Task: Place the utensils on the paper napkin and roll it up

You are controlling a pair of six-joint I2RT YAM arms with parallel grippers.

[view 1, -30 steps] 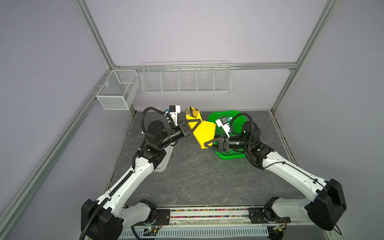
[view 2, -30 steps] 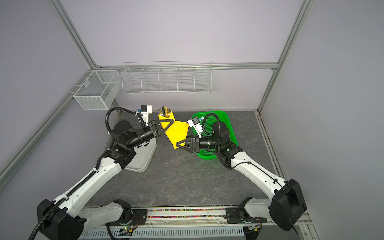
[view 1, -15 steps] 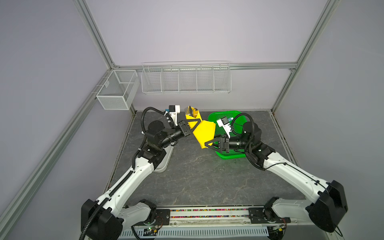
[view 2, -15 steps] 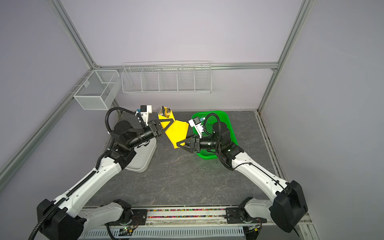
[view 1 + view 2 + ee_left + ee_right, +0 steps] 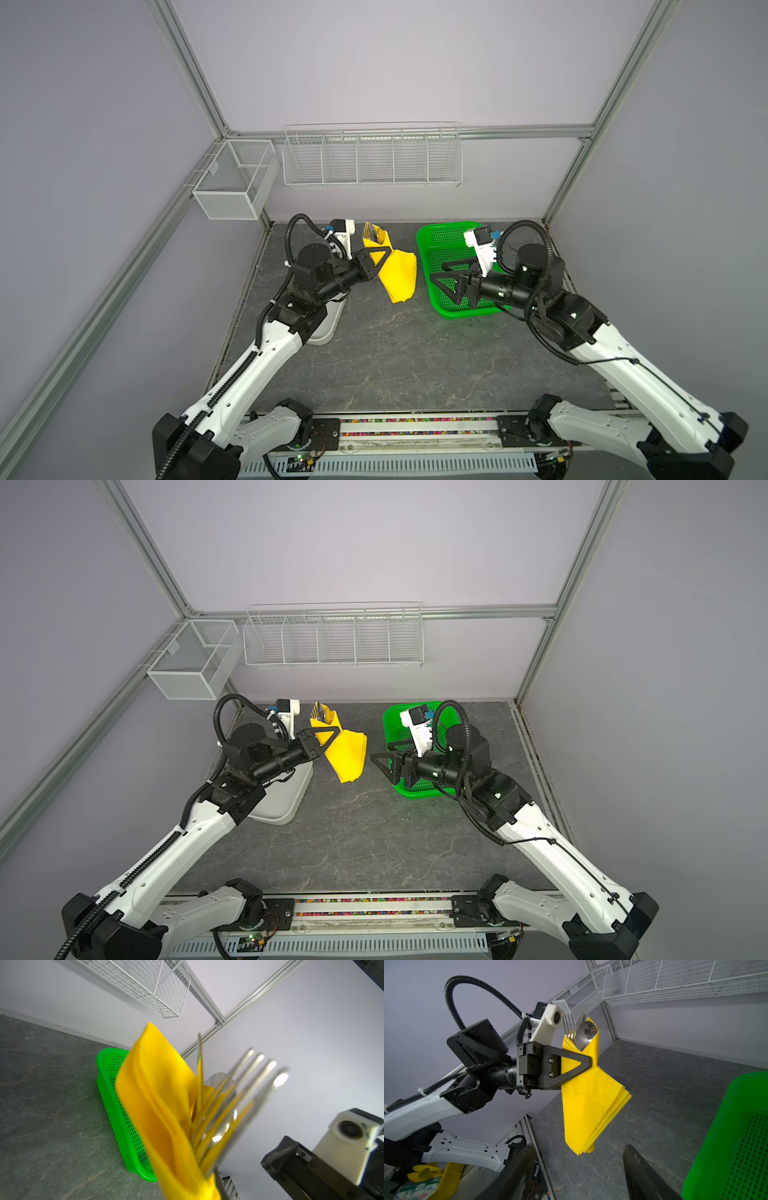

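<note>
- Nearest, in the lower middle of a top view, no cutlery is seen lying on the dark table.
- Further in, left of centre, the left pincer is clamped on the yellow napkin, which is held clear of the table.
- Right of centre, the right pincer is spread apart with nothing in it. It is seen against the green basket, apart from the napkin.
- The fork and spoon are tucked inside the napkin, with their heads sticking out at its upper, far end.
- Placing is judged not yet done. The wrap looks loose, with its lower layers fanned out, so tightening the roll and setting it down are judged to remain.
</note>
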